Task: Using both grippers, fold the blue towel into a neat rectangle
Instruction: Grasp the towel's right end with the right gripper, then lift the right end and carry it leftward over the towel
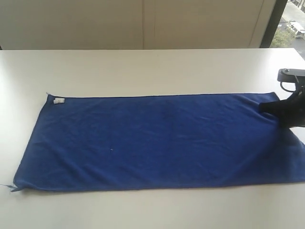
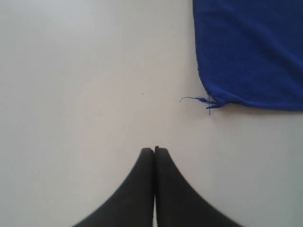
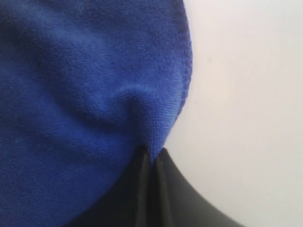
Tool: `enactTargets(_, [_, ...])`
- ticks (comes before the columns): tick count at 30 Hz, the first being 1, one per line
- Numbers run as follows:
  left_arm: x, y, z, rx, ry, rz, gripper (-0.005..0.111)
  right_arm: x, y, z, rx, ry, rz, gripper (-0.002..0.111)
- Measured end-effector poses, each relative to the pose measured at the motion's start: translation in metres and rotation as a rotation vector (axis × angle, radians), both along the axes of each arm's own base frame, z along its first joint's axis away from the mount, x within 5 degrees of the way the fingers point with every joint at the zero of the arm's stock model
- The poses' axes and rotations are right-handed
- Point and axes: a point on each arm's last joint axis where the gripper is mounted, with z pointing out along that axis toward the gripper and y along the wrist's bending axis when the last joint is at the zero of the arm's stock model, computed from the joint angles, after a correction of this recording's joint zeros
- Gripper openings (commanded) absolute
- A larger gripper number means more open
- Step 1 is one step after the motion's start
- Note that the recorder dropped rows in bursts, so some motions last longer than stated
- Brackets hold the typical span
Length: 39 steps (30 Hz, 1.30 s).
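The blue towel point(image 1: 152, 140) lies spread flat on the white table, long side across, with a small white label point(image 1: 58, 100) at its far left corner. My right gripper point(image 1: 267, 109) sits at the towel's right edge, shut on a pinch of the cloth. The right wrist view shows the blue towel point(image 3: 85, 94) puckered into the closed right gripper point(image 3: 152, 158). My left gripper point(image 2: 154, 150) is shut and holds nothing. It hovers over bare table a short way from a frayed corner of the blue towel point(image 2: 251, 52). The left arm is out of the exterior view.
The white table point(image 1: 143, 71) runs to a pale wall at the back. A loose blue thread point(image 2: 196, 100) trails from the frayed towel corner, seen again as a loose thread point(image 1: 10, 187) at the near left corner. A window strip point(image 1: 290, 24) shows at the far right.
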Motion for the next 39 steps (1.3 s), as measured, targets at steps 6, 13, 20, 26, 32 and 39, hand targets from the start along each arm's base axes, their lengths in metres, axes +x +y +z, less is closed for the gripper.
enactTargets(6, [0.0,0.0,0.0,0.0,0.0,0.0,0.0,-0.007,-0.024,0.001,0.0,0.006,-0.069,0.0])
enactTargets(13, [0.0,0.0,0.0,0.0,0.0,0.0,0.0,-0.019,-0.052,0.0,-0.002,0.009,-0.149,0.0])
enactTargets(20, [0.0,0.0,0.0,0.0,0.0,0.0,0.0,-0.024,-0.058,0.036,-0.048,-0.094,-0.163,0.0])
enactTargets(26, [0.0,0.0,0.0,0.0,0.0,0.0,0.0,-0.022,-0.038,0.107,-0.106,-0.264,-0.109,0.0])
enactTargets(32, [0.0,0.0,0.0,0.0,0.0,0.0,0.0,-0.015,0.035,0.14,-0.09,-0.319,0.098,0.0])
enactTargets(39, [0.0,0.0,0.0,0.0,0.0,0.0,0.0,-0.005,0.114,0.17,-0.045,-0.35,0.307,0.0])
